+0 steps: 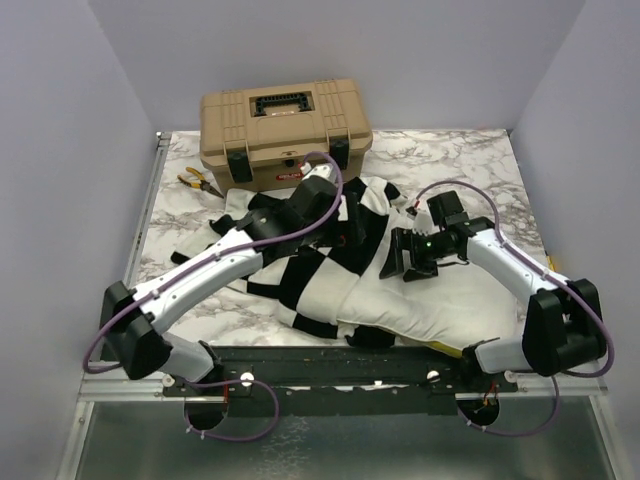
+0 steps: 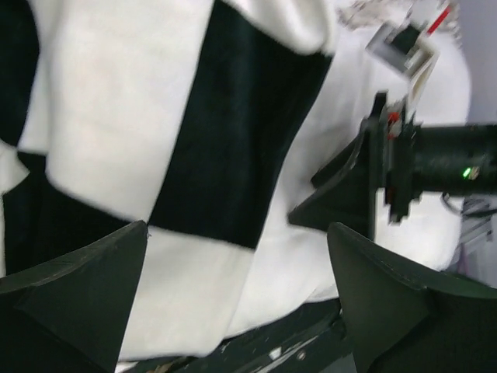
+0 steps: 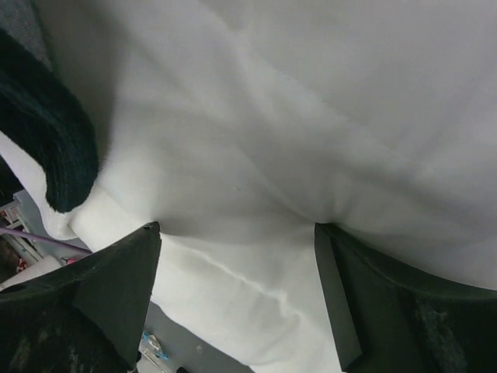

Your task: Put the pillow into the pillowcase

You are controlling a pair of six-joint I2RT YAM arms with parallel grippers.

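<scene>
Pillow (image 1: 425, 300) partly under the pillowcase (image 1: 318, 268), just in front of the toolbox (image 1: 285, 130).
I see both end effectors spread wide, gripping nothing: left end effector (image 2: 237, 229) over the checkered cover, right end effector (image 3: 237, 227) close against bare white pillow fabric.

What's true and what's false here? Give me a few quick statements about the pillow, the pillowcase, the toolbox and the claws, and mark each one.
1. The tan toolbox stands shut at the far edge of the table. True.
2. The pillow is fully inside the pillowcase. False: much of its right part lies bare.
3. The left claw is open over the checkered fabric. True.
4. The pliers lie on top of the toolbox. False: they lie on the table, left of it.
5. The right claw is shut tight. False: its fingers stand wide apart against white pillow fabric.
</scene>
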